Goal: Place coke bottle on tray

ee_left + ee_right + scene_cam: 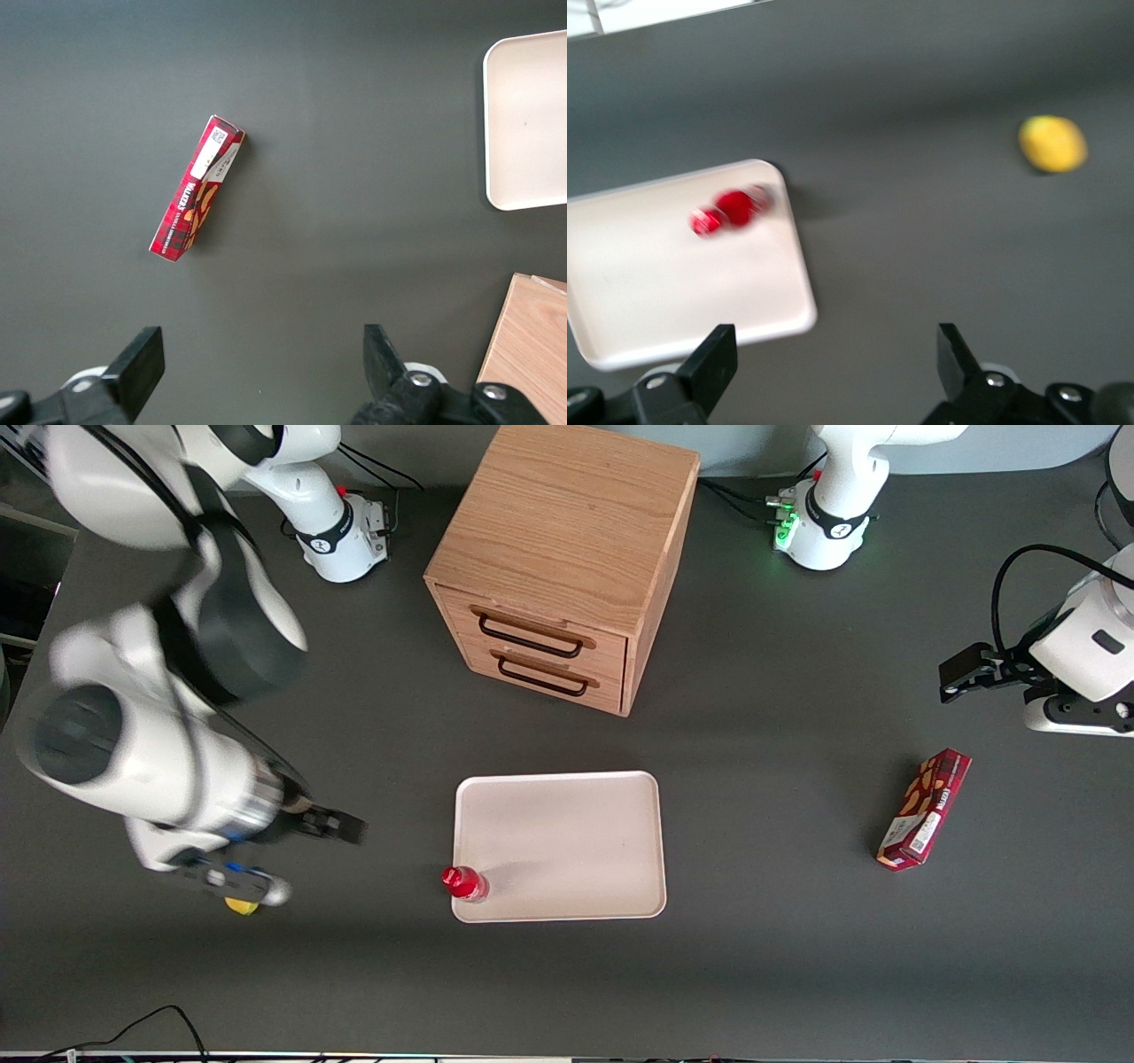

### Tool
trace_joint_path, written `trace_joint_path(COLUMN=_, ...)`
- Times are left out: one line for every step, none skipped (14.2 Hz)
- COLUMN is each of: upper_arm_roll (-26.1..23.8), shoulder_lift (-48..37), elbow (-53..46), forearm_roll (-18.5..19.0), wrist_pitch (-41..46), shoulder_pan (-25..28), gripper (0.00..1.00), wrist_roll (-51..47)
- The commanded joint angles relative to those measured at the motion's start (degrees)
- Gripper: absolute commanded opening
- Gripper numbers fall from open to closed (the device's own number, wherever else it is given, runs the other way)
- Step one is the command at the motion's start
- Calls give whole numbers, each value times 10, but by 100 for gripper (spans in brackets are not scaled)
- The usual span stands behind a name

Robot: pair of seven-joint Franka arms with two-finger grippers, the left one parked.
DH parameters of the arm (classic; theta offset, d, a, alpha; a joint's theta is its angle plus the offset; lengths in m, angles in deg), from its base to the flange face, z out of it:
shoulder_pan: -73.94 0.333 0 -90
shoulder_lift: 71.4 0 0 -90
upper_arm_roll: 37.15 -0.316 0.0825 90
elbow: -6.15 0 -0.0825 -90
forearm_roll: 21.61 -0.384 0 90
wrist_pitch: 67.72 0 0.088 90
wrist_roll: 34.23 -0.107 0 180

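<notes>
The coke bottle [465, 883], small and red, stands upright on the pale tray [567, 841], in the tray's corner nearest the front camera and the working arm. In the right wrist view the bottle [733, 210] sits in a corner of the tray [647, 283]. My right gripper [341, 828] is open and empty, well away from the tray toward the working arm's end of the table, with bare table between its fingers [718, 359].
A wooden two-drawer cabinet [558, 567] stands farther from the front camera than the tray. A dark red snack box [923, 808] lies toward the parked arm's end. A yellow lemon-like thing [241, 904] lies under the working arm's wrist; it also shows in the right wrist view [1052, 143].
</notes>
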Motion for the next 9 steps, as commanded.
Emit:
trace_joint_path(upper_arm_roll=28, shoulder_lift=-146, elbow=169, forearm_roll=-22, wrist_pitch=10, shoulder_pan=-46, gripper=100, wrist_roll=96)
trace_joint_path(upper_arm_roll=68, shoulder_lift=-190, elbow=222, forearm_roll=-58, wrist_pitch=3, shoulder_pan=-47, gripper=100, wrist_roll=125)
trace_joint_path(upper_arm_roll=116, shoulder_lift=-236, elbow=278, forearm_roll=-98, wrist_pitch=-15, shoulder_pan=-45, gripper=100, wrist_roll=154)
trace_joint_path(upper_arm_roll=149, shoulder_lift=-287, elbow=346, forearm_roll=-119, wrist_pitch=-40, shoulder_pan=-44, gripper=100, wrist_roll=190)
trace_joint_path(upper_arm_roll=167, shoulder_lift=-329, elbow=412, forearm_roll=-124, wrist_pitch=-70, shoulder_pan=-43, gripper=100, wrist_roll=216)
trace_joint_path(upper_arm_roll=176, shoulder_lift=-365, elbow=467, forearm_roll=-124, wrist_pitch=-93, shoulder_pan=-43, gripper=100, wrist_roll=222)
trace_joint_path(upper_arm_roll=178, shoulder_lift=-385, elbow=496, forearm_roll=-124, wrist_pitch=-101, shoulder_pan=-41, gripper=100, wrist_roll=222)
trace_joint_path(upper_arm_roll=178, shoulder_lift=-384, elbow=494, forearm_roll=-124, wrist_pitch=-98, shoulder_pan=-41, gripper=100, wrist_roll=223)
trace_joint_path(upper_arm_roll=177, shoulder_lift=-379, elbow=486, forearm_roll=-124, wrist_pitch=-96, shoulder_pan=-41, gripper=100, wrist_roll=214)
